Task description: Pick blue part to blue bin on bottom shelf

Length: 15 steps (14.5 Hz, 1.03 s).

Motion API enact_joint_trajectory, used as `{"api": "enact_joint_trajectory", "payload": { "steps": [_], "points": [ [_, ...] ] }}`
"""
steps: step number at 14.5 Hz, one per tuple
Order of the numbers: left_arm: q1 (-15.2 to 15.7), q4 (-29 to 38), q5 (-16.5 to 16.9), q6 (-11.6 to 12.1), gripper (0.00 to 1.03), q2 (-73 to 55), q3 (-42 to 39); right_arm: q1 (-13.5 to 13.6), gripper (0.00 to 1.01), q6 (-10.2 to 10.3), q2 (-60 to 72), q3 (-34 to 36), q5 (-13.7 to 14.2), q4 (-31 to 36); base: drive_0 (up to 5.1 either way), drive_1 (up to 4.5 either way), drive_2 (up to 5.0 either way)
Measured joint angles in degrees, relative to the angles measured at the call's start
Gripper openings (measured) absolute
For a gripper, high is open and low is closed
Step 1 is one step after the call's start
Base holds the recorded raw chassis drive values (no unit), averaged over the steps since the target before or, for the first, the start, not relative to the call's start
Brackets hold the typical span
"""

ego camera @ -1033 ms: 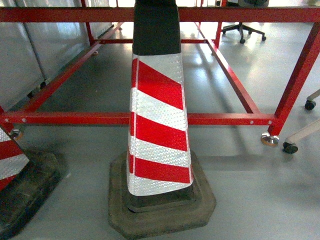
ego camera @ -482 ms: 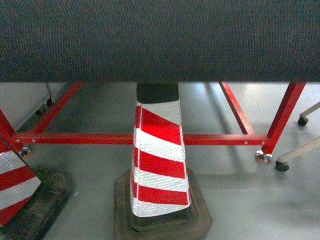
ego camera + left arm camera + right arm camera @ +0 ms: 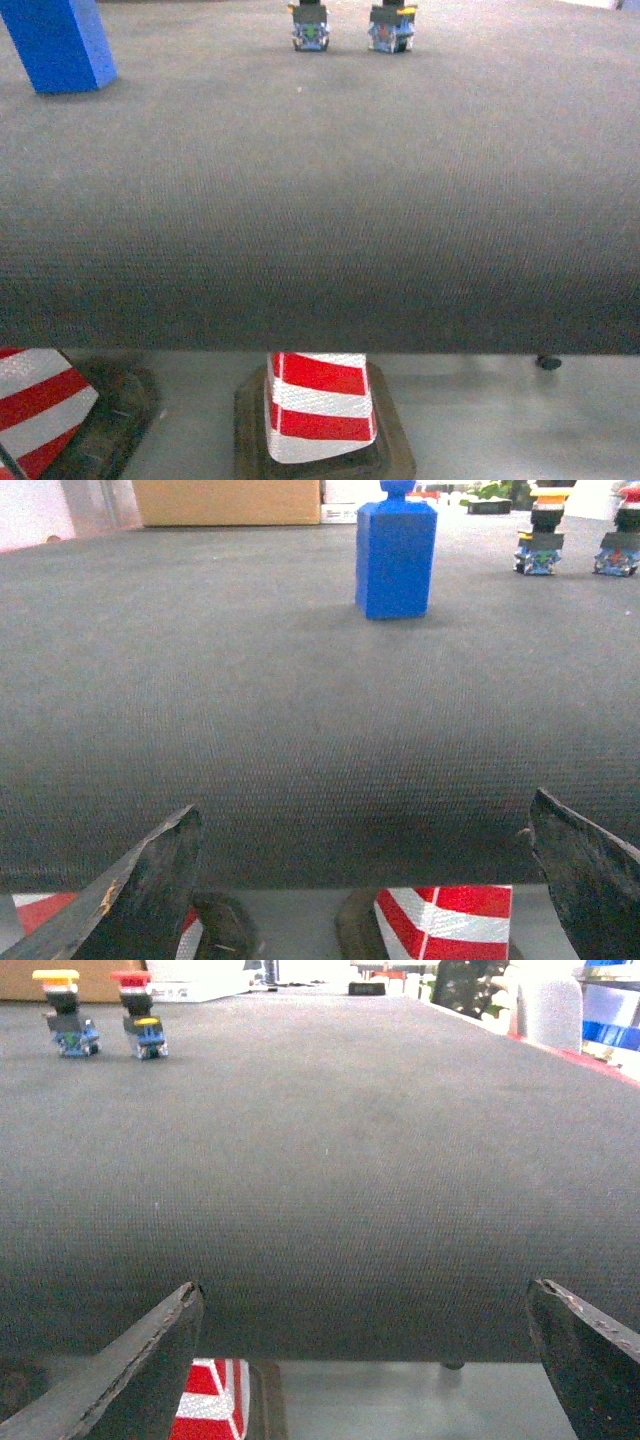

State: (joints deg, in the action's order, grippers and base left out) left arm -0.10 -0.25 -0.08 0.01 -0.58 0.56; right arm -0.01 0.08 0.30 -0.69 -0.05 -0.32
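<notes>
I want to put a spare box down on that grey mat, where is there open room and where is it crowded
The widest bare stretch of the grey mat runs from its near edge back to the blue part at far left and the two small push-button switches at far centre. Right of the switches also looks bare. The only clutter sits along the far edge. Both open grippers hover off the near edge.

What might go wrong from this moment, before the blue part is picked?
The blue part stands tall and upright, so a nudge from the open left gripper may tip it. Two small switches stand nearby; confusing them is possible. The traffic cone under the table edge may block the base.
</notes>
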Motion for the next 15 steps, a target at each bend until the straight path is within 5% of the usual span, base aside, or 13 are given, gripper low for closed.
{"api": "enact_joint_trajectory", "payload": {
  "steps": [15],
  "points": [
    [0.0, 0.2, 0.0, 0.0, 0.98, 0.0, 0.0, 0.0, 0.98, 0.1, 0.0, 0.0, 0.1, 0.1, 0.0, 0.0, 0.0]
  ]
}}
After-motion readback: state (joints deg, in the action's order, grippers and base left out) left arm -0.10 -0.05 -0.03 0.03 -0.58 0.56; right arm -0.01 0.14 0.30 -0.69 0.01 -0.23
